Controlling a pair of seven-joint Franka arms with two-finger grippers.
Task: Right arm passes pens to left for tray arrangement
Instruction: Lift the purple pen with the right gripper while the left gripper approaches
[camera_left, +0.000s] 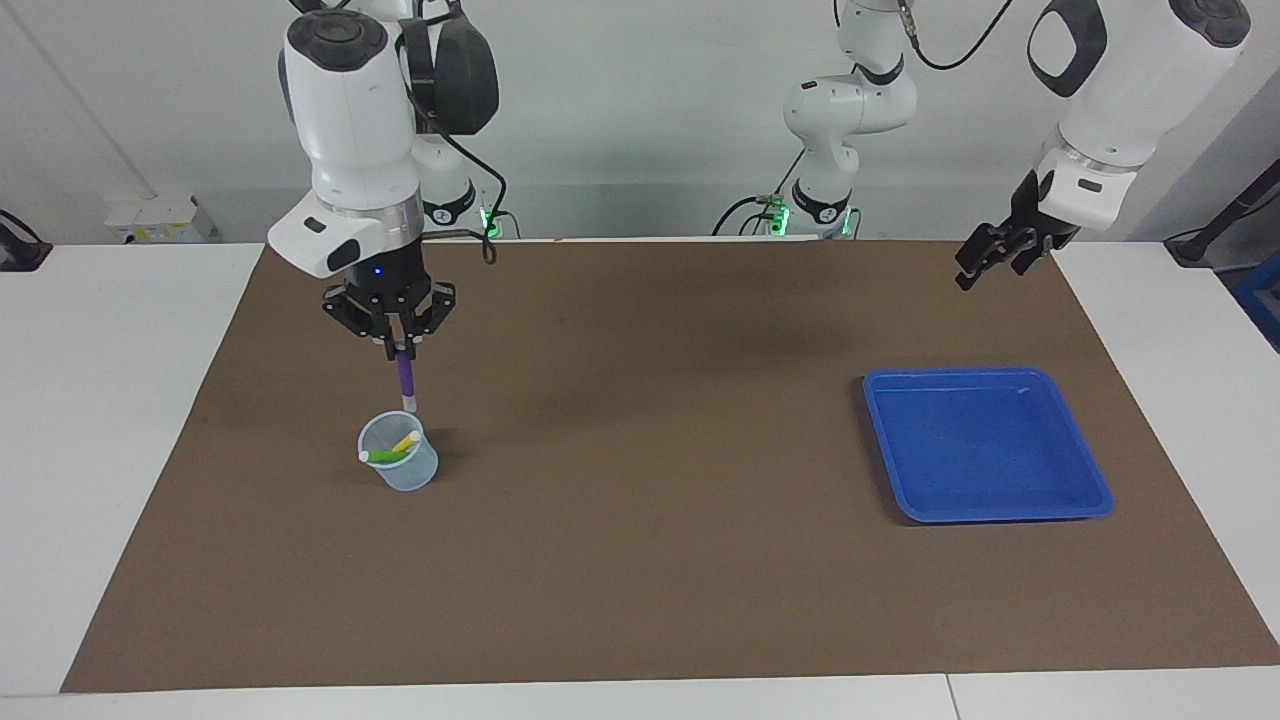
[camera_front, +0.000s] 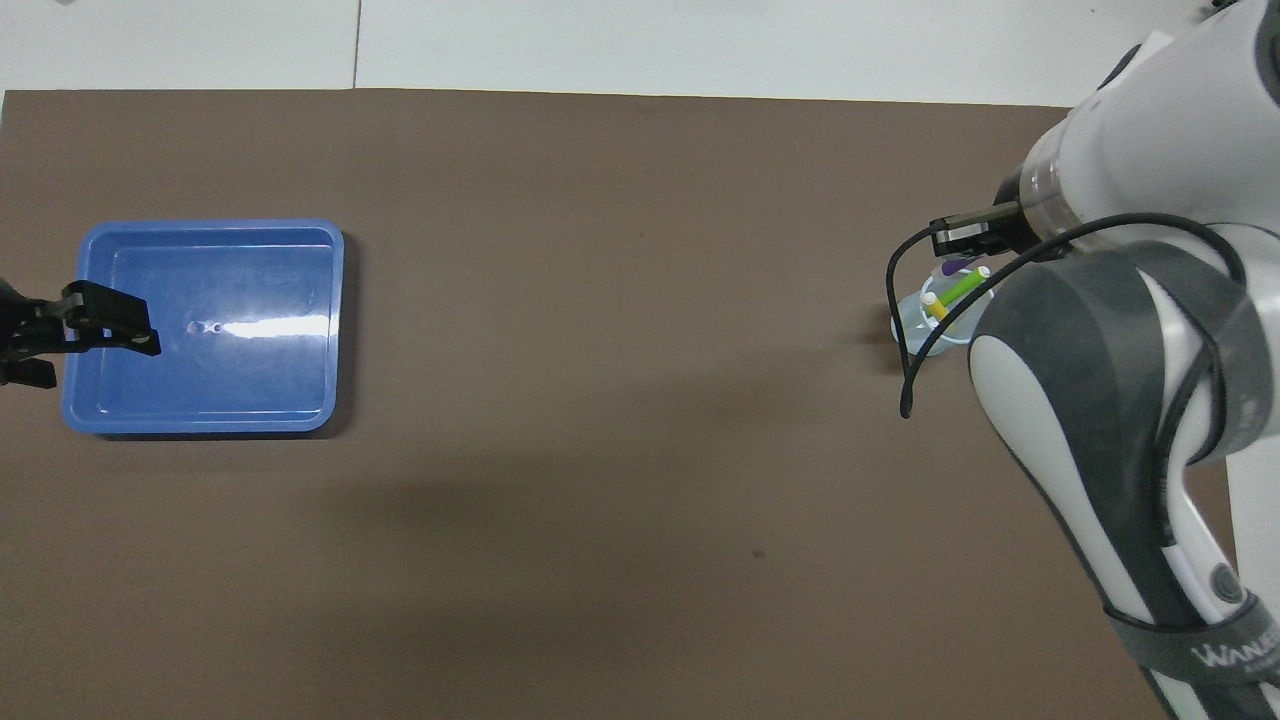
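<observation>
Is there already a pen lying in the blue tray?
No, the blue tray holds nothing; the yellow pen and green pen sit in the cup, and the purple pen hangs above it.

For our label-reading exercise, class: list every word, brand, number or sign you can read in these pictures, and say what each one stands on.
"WANEE": partly legible white lettering on the dark strap around the right arm, overhead view; the rest runs out of the picture.
No readable text on the tray, the cup, the purple pen or the left gripper.
The small box by the wall carries yellow marks too small to read.
</observation>
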